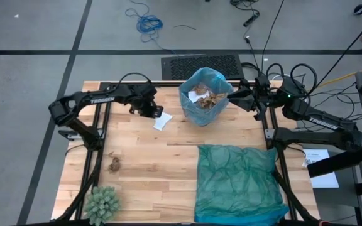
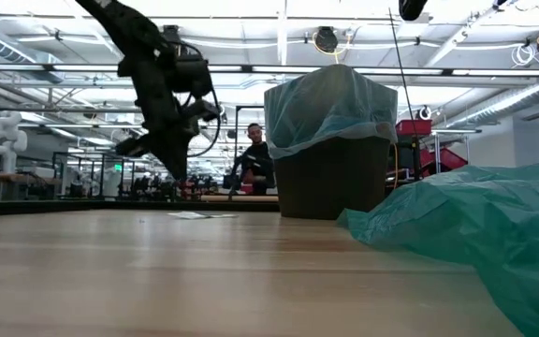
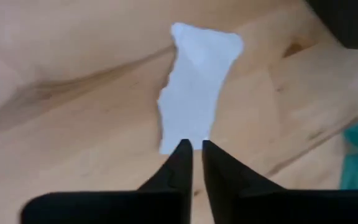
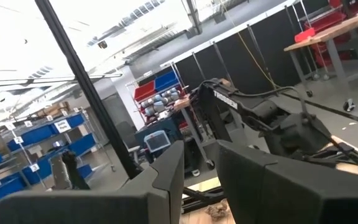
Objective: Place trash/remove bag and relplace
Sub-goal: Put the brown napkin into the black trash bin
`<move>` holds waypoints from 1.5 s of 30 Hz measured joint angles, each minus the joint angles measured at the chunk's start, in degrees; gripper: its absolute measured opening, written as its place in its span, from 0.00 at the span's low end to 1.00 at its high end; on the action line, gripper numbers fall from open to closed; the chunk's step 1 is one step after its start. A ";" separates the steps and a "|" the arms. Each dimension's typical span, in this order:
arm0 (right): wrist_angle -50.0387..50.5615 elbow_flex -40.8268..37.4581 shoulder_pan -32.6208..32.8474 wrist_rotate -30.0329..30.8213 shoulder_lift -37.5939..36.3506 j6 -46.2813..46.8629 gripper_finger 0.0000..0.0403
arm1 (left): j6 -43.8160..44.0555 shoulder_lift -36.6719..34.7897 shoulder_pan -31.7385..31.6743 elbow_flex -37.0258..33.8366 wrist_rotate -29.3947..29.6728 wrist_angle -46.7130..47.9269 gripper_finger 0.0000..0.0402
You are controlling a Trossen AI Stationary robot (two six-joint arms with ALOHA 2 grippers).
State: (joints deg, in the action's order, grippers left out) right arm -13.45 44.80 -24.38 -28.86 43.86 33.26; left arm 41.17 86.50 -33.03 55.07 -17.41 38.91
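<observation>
Bin point(image 1: 203, 100): far table edge, lined with blue bag point(image 2: 330, 110), brown trash point(image 1: 207, 95) inside. White scrap point(image 1: 162, 121): flat on the table beside the bin, not binned. Left gripper point(image 1: 151, 112): above the scrap, jaws a narrow slit, holding nothing, likely lining up a pinch. Right gripper point(image 1: 239, 95): at the bin rim, slightly parted, empty, probably waiting. Teal bag point(image 1: 237, 182): spread near edge.

Grey floor point(image 1: 36, 37), blue cable point(image 1: 148, 24); ceiling strip lights point(image 2: 279, 19); blue bin shelving point(image 4: 42, 140).
</observation>
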 joint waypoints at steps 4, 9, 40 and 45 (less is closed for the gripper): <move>0.02 0.00 0.02 -0.01 0.00 0.38 0.21 | -0.23 3.14 -0.11 -0.44 -0.09 -1.42 0.22; 0.02 0.02 0.02 0.00 0.00 0.67 0.21 | -1.29 7.56 -0.31 -0.53 -2.54 -4.39 0.34; 0.00 0.01 0.02 0.09 0.00 1.98 0.21 | -0.07 11.78 -0.59 -1.79 4.28 -11.73 0.03; 0.00 0.00 0.02 0.09 0.00 2.01 0.21 | -1.25 11.63 -0.16 -2.67 4.23 -12.09 0.01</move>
State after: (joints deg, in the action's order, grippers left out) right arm -13.45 44.80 -24.36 -28.77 43.86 35.27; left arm 39.92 98.13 -33.20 52.40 -13.18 26.83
